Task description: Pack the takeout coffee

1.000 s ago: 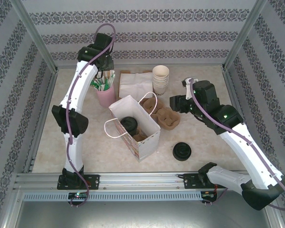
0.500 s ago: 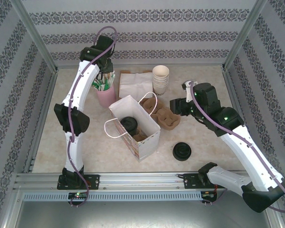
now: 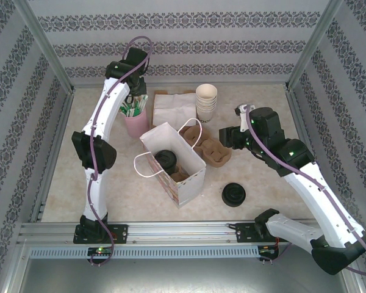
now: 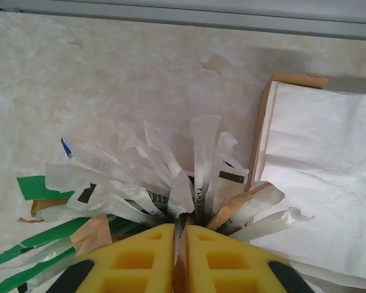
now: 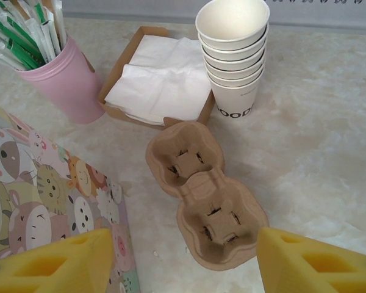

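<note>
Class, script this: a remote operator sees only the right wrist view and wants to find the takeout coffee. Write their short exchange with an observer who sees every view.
Operator: Where is the takeout coffee?
Observer: The takeout coffee stands inside the paper bag.
Operator: And where is the left gripper?
Observer: The left gripper is shut among the packets in the pink cup.
</note>
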